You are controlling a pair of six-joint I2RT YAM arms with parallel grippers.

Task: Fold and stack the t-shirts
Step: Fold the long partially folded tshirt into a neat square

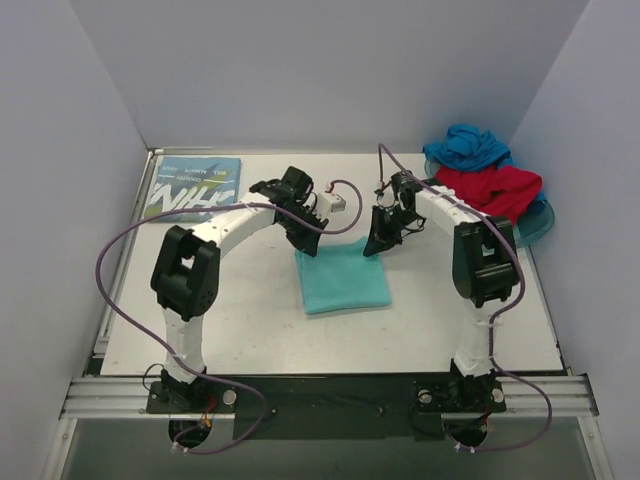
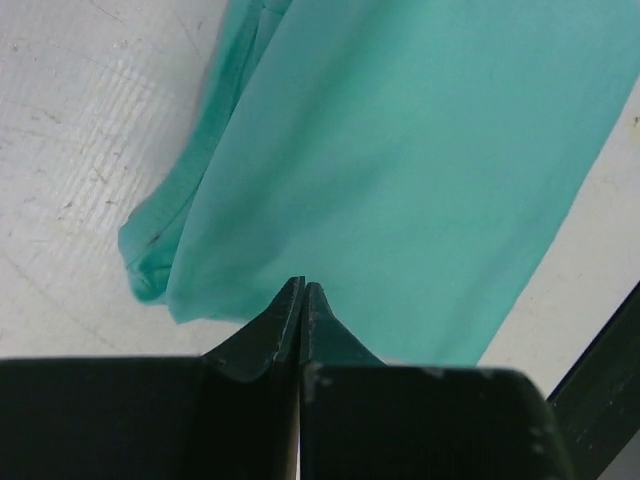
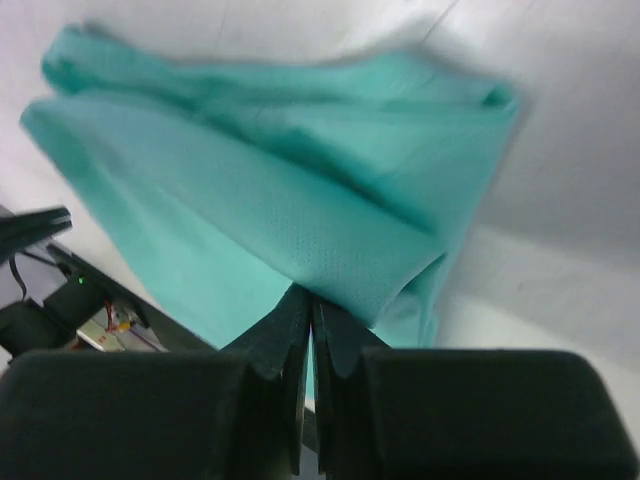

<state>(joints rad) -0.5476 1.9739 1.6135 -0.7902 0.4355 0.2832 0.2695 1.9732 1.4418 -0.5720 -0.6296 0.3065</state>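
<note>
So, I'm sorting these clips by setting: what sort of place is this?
Probably a robotics lab cell: a white table boxed in by plain walls, a left arm and right arm bolted to a metal rail, and a mint-green shirt laid out between them.

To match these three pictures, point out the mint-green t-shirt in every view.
Top external: mint-green t-shirt lies folded at the picture's centre.
Left wrist: fills the upper middle and right, beyond the left pincer.
Right wrist: spreads across the upper frame, beyond the right pincer.
Shared landmark: the white table under it.
</note>
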